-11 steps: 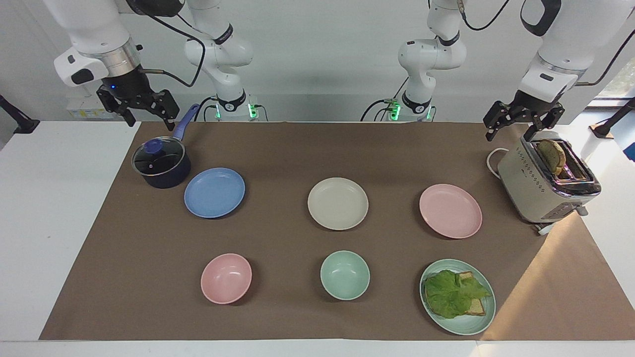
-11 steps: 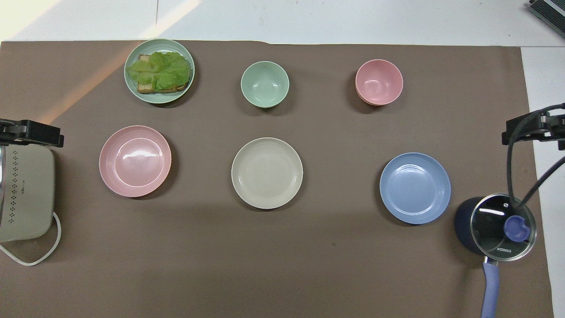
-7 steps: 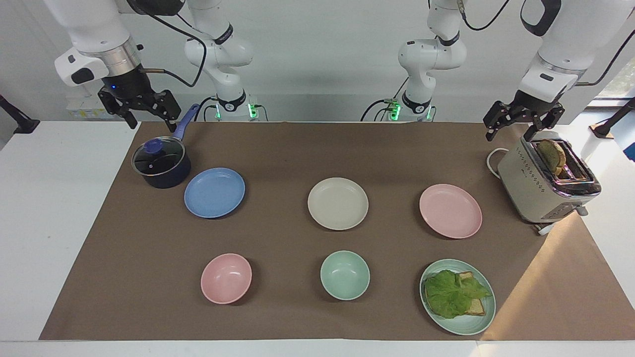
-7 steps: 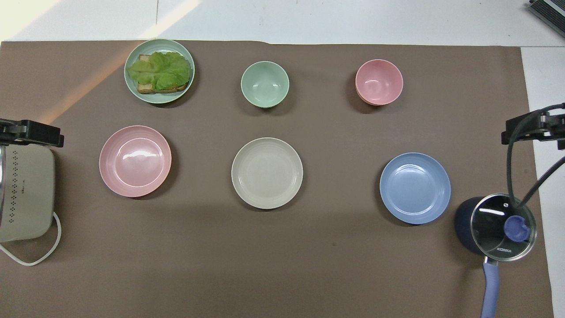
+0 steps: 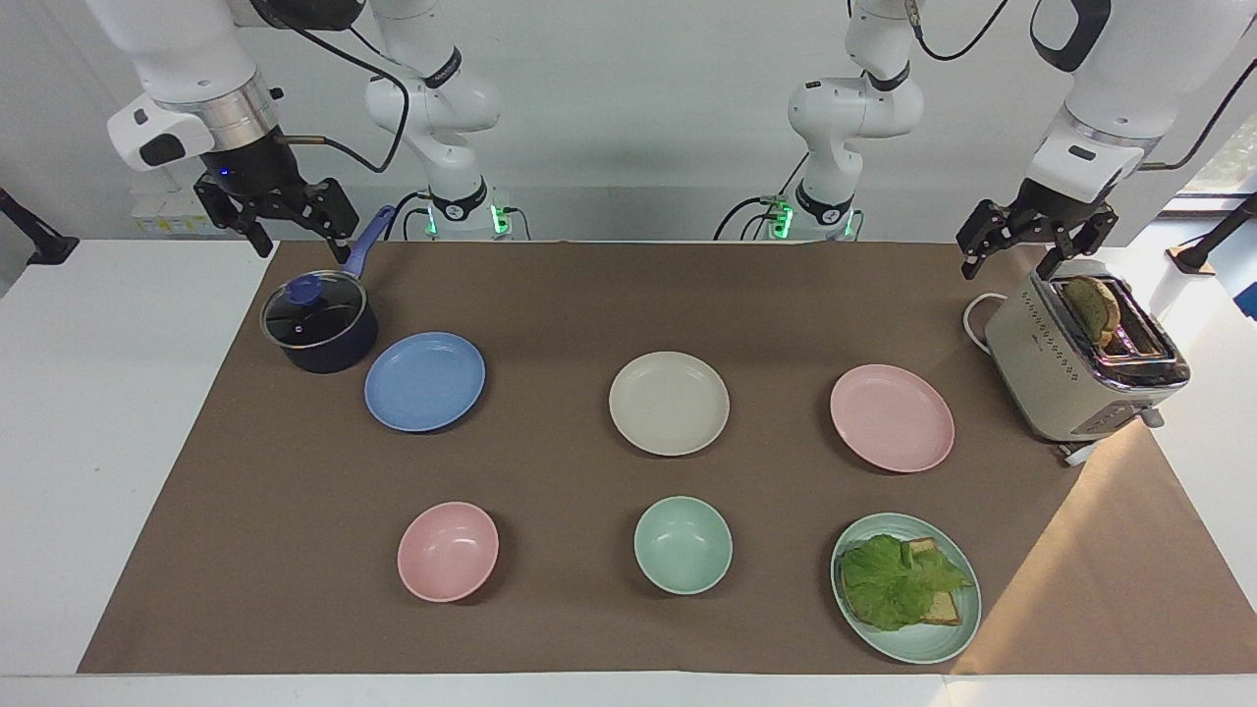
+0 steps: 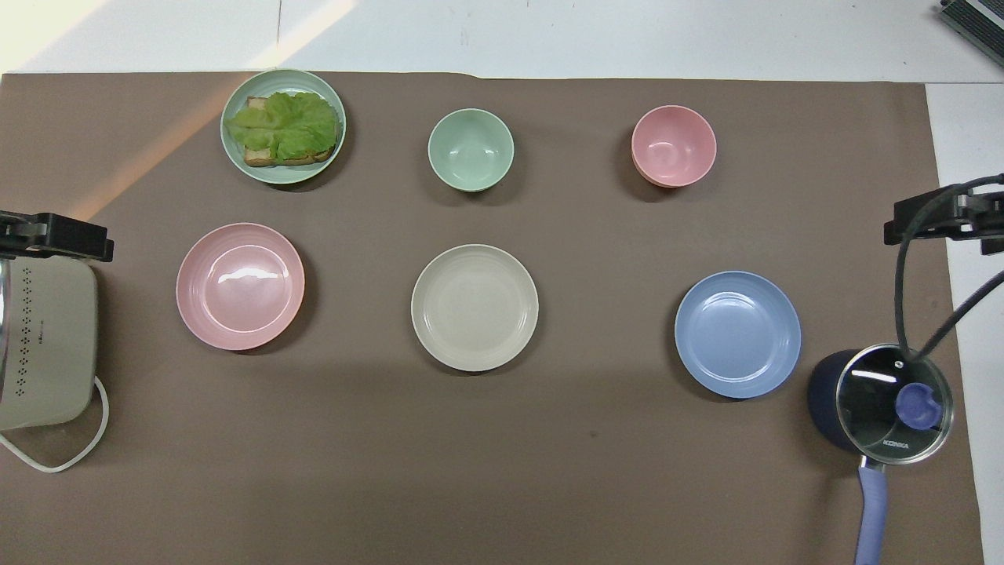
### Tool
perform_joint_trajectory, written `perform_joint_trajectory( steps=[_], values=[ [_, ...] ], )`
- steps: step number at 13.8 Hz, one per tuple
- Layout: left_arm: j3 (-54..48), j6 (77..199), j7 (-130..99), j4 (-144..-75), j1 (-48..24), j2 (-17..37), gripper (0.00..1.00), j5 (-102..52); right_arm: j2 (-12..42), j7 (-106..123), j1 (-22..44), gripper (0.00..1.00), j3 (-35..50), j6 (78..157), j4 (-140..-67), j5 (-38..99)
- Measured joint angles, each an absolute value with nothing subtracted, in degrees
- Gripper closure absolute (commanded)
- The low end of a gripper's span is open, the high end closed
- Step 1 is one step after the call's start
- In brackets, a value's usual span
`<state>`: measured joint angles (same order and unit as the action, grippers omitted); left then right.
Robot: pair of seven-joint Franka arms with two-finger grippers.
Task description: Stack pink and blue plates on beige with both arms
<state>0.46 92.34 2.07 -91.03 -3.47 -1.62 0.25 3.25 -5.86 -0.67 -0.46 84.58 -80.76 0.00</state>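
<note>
Hanging spread and empty: left claw [image 5: 1033,247] above toaster [image 5: 1080,363], right claw [image 5: 275,224] above saucepan [image 5: 319,324].

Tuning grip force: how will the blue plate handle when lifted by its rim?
The blue plate looks rigid and thin, so probably light. Its matte finish should grip fairly well. Shallow and flat on the mat, it likely tilts if pinched at one edge.

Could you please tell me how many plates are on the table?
4: blue plate beside the pot, beige plate mid-table, pink plate beside the toaster, green plate holding a sandwich.
</note>
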Motion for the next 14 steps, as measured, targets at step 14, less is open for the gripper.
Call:
perform_joint_trajectory(
  steps=[14],
  values=[
    [0.41, 92.41, 2.07, -90.95, -3.48, -1.72, 0.0, 0.25, 2.12, -5.86, -1.15, 0.0, -0.59, 83.14, -82.29, -0.4]
  ],
)
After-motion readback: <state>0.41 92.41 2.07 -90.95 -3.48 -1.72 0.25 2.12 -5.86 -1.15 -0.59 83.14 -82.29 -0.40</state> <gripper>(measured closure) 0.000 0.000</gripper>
